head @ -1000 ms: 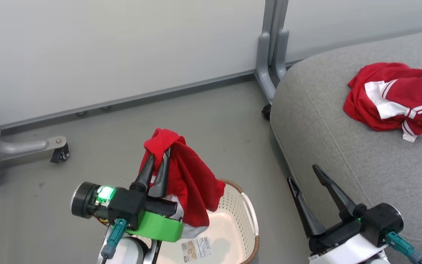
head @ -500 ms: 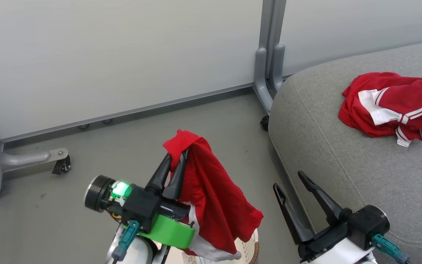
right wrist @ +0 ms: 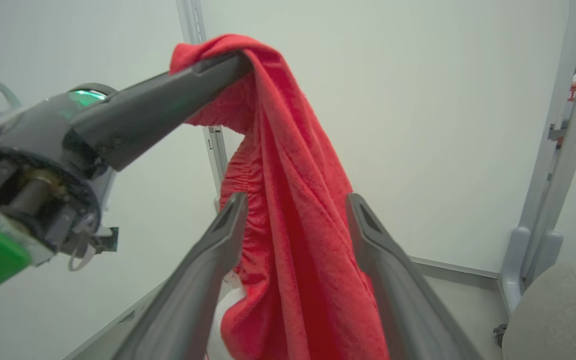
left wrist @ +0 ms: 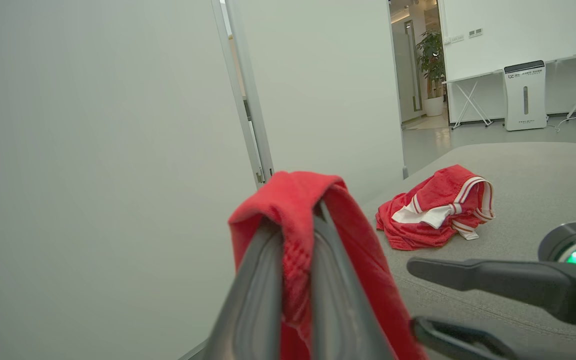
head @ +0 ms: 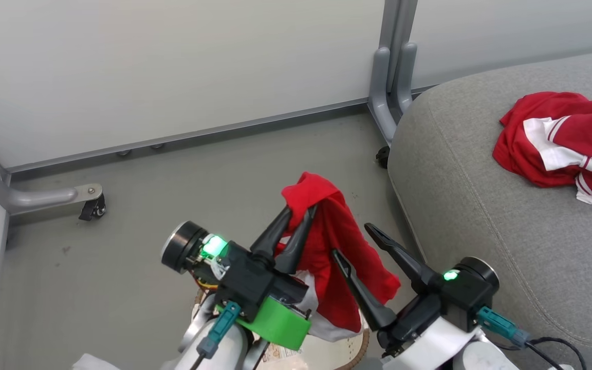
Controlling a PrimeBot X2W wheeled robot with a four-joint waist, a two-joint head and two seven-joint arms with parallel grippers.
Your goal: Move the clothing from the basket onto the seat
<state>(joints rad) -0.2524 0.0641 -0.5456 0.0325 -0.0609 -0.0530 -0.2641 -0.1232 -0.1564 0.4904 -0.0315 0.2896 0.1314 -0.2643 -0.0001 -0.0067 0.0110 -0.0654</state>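
1. Left gripper (head: pixel 302 208): the fingers are pressed narrow onto a fold of the red garment (head: pixel 334 226). The garment is held up above the floor (head: pixel 147 216) and is draped down the right side of the fingers. In the left wrist view the fabric is seen pinched between both fingers and folded over their tips.

2. Right gripper (head: pixel 351 239): it is placed just right of the left gripper, with the 2 fingers spread wide. In the right wrist view the hanging red garment (right wrist: pixel 288 150) is seen between them, and they are not closed on it.

3. Basket (head: pixel 362 347): a short part of the brown rim and perforated wall is seen at the near edge, below the hanging fabric.

4. Seat (head: pixel 481 216): light grey, located at the right. A second red garment (head: pixel 558 139), with white panels and striped trim, is laid crumpled on its far right part, well apart from both grippers.

5. Backdrop: pale wall panels (head: pixel 172 67) are joined by a grey post (head: pixel 396 61), and 1 caster (head: pixel 93 208) is seen at far left.
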